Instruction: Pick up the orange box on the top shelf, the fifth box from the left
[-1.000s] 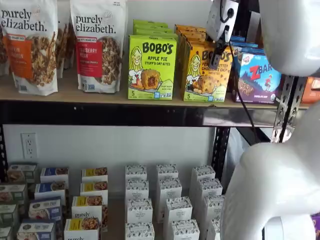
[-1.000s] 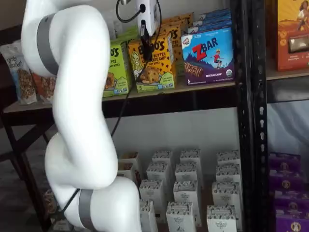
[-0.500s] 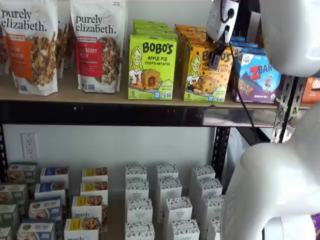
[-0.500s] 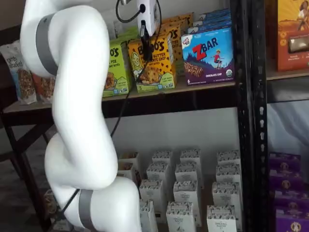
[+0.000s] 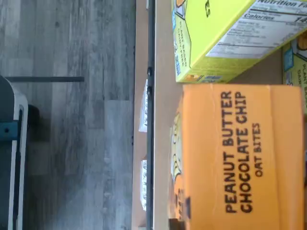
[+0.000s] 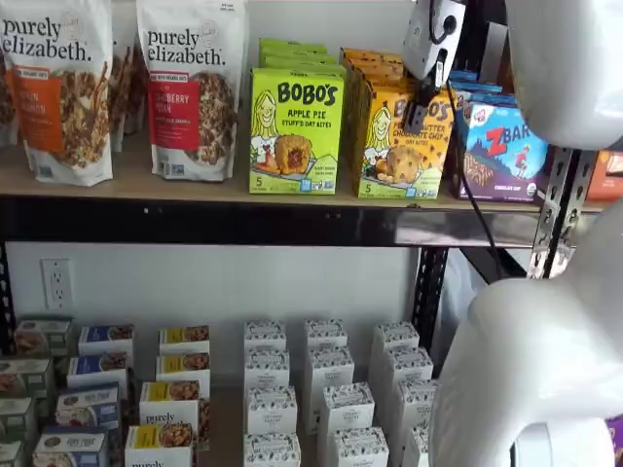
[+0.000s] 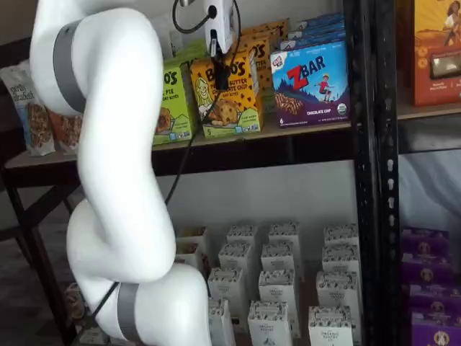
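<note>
Claw (image 6: 421, 109) hanging in front of the orange box (image 6: 399, 139), black fingers overlapping the upper part of its front face in both shelf views; also showing at (image 7: 221, 74). Fingers reading side-on as one dark shape, so not able to tell whether apart or together, or whether touching the carton. White claw body sitting above, cable trailing down beside it.

Orange box standing upright at the front edge of the top shelf (image 6: 195, 185), heading a row of the same cartons running back. Sitting between the green Apple Pie box (image 6: 296, 130) on one side and the blue ZBar box (image 6: 504, 148) on the other, all three close together in a line. Same order showing at (image 7: 227, 96), green box (image 7: 173, 103) partly hidden behind the white arm (image 7: 115, 173), ZBar box (image 7: 310, 82) clear.

Wrist view looking down on the orange top (image 5: 240, 153), "PEANUT BUTTER CHOCOLATE CHIP OAT BITES" printing readable, green carton (image 5: 220, 38) just beside it, shelf front edge (image 5: 149, 115) and grey floor (image 5: 72, 120) beyond.

Granola bags (image 6: 193, 88) standing further along the same shelf. White boxes (image 6: 326, 389) filling the lower shelf.
</note>
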